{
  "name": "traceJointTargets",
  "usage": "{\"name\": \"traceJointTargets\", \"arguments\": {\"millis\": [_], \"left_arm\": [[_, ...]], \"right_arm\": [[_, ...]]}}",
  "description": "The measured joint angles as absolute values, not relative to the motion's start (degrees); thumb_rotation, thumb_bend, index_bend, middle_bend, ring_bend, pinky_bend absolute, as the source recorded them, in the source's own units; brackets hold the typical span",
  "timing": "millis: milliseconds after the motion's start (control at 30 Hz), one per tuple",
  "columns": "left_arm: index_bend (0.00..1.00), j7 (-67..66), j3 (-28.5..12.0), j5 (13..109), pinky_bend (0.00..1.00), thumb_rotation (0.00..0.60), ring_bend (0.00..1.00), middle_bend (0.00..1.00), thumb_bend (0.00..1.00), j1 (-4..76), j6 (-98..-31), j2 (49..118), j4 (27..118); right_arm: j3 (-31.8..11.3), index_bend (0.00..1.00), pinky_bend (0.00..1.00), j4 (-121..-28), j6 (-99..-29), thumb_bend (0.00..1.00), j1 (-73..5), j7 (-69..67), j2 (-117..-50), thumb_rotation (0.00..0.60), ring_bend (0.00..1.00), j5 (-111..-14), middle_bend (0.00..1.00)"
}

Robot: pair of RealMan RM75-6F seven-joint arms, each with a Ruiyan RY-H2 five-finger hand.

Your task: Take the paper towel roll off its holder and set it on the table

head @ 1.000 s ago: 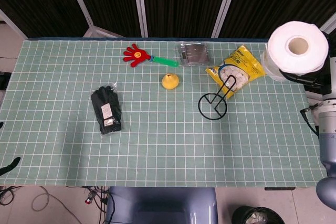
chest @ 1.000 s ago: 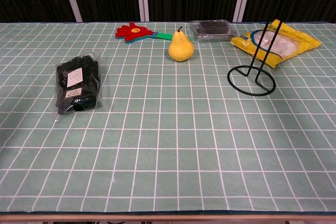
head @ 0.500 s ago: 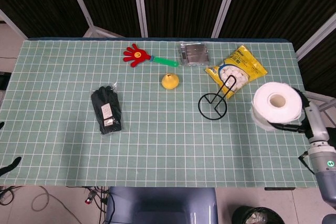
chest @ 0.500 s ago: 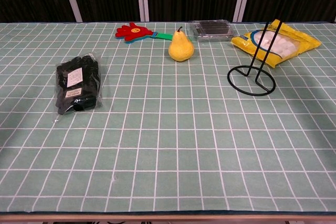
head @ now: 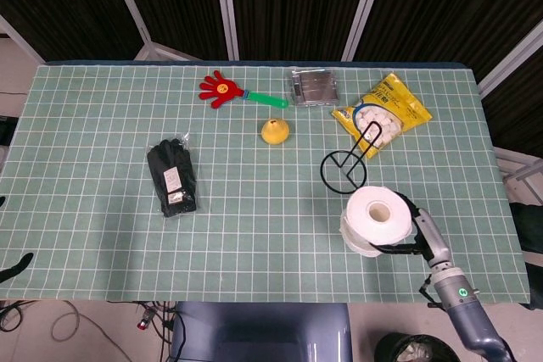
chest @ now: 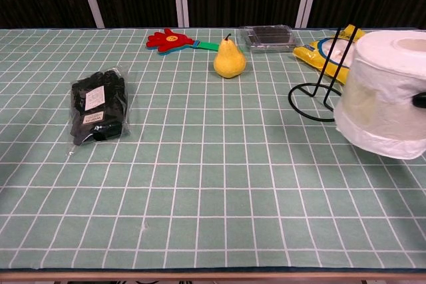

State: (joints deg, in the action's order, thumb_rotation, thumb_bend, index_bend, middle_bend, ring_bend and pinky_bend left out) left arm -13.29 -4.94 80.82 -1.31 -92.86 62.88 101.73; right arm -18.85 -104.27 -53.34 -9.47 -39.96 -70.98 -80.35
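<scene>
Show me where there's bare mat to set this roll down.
Bare mat lies left of the paper towel roll, between it and the black gloves packet, along the near edge. Crowded: the far side, with holder, snack bag, pear.

The desk has a green cover with white squares. A black pack lies on its left part. At the far side lie a red hand-shaped toy, a clear box and a yellow bag. A yellow pear stands near the middle. A black wire holder stands right of the pear.
</scene>
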Motion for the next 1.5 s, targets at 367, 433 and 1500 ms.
{"name": "traceJointTargets", "arguments": {"millis": [367,433,1500], "left_arm": [[0.13,-12.69,-5.03,80.55,0.00,0.600,0.00,0.00,0.12,-1.23,-92.51,62.59,101.56],[0.13,-12.68,-5.05,80.49,0.00,0.600,0.00,0.00,0.12,-1.23,-92.48,62.57,101.54],[0.13,-13.64,-4.42,81.29,0.00,0.600,0.00,0.00,0.12,-1.07,-92.16,62.75,101.82]], "right_arm": [[-17.85,0.26,0.00,-95.76,-56.29,0.00,-14.84,-34.35,-85.46,0.600,0.19,-77.35,0.26],[-18.25,0.25,0.00,-93.51,-56.79,0.00,-15.89,-33.31,-87.56,0.600,0.19,-76.04,0.26],[-14.63,0.00,0.00,-87.13,-51.57,0.00,-22.04,-33.33,-90.20,0.600,0.00,-73.09,0.00]]}}
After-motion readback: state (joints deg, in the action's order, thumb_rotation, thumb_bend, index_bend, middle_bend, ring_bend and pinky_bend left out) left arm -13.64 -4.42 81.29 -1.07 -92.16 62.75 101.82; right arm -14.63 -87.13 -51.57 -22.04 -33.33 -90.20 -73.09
